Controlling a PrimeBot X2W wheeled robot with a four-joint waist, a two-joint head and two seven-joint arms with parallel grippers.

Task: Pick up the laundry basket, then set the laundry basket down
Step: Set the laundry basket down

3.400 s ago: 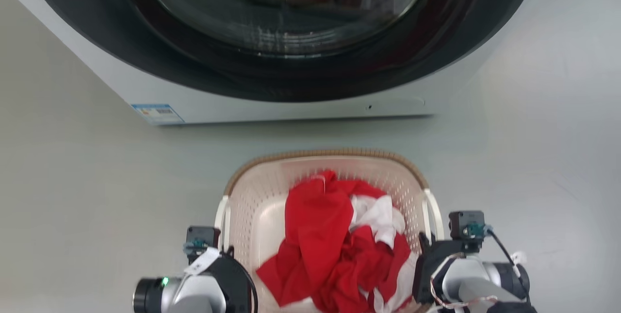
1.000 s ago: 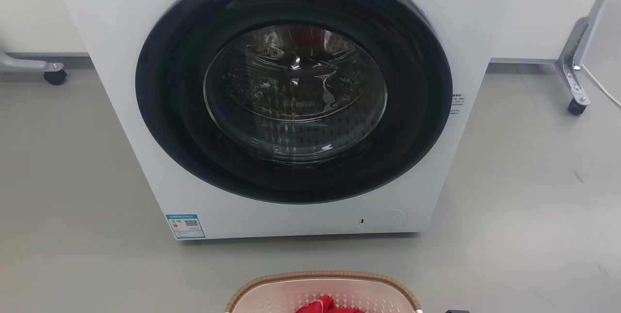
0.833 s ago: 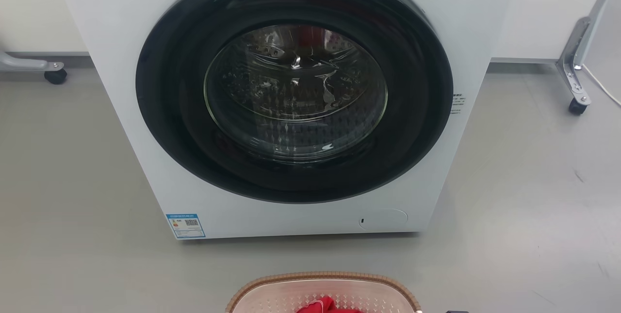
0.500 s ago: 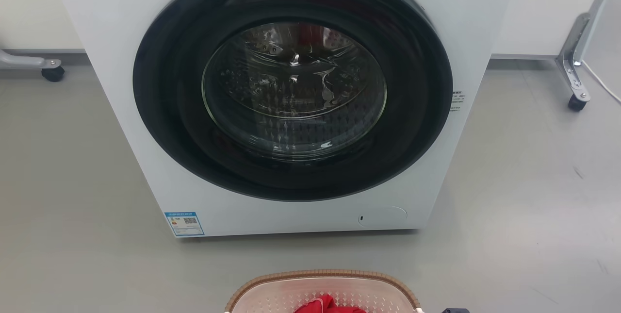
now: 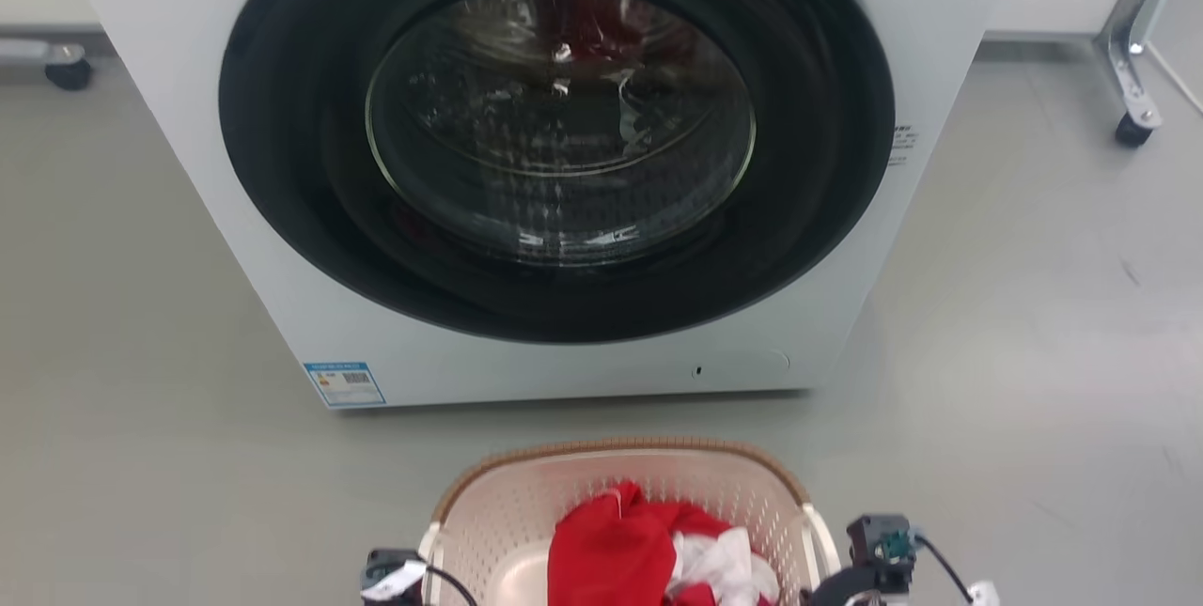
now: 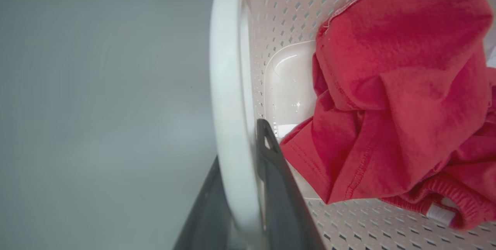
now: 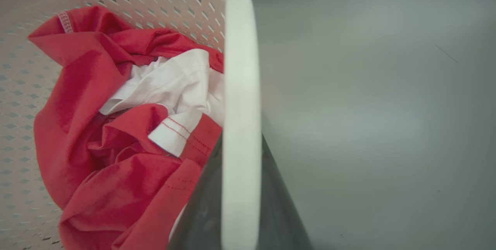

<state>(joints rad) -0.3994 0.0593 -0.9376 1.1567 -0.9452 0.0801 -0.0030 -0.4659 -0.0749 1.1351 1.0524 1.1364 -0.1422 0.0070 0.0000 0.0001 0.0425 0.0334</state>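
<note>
Blue-edged sticker [image 5: 344, 383] low on the white washer [image 5: 564, 164], print too small to read. Laundry basket [image 5: 526, 507] is at bottom centre in front of the washer: perforated cream plastic, brown woven-look rim, crumpled red cloth [image 5: 606, 554] and white cloth [image 5: 728, 568] inside; cannot tell if it touches the glossy grey floor [image 5: 141, 399]. Left gripper [image 6: 240, 145] pinches the smooth white left handle [image 6: 226, 68], and right gripper [image 7: 240, 141] pinches the right handle [image 7: 240, 68].

Head cam, 7 o'clock: L wrist block [image 5: 381, 568] looked black, w/ white paper tag [image 5: 402, 578] and thin black cable [image 5: 458, 581]. At 5 o'clock, R wrist cam box [image 5: 876, 531] was dark grey w/ teal insert [image 5: 895, 547], black lead [image 5: 943, 565], small white label [image 5: 983, 593]. L gripper [image 6: 240, 141] fingers [image 6: 279, 195] and R gripper [image 7: 241, 137] fingers [image 7: 201, 207] were matte dark grey, tapered; I saw a triangular cut-out [image 6: 267, 143] near one L tip.
</note>
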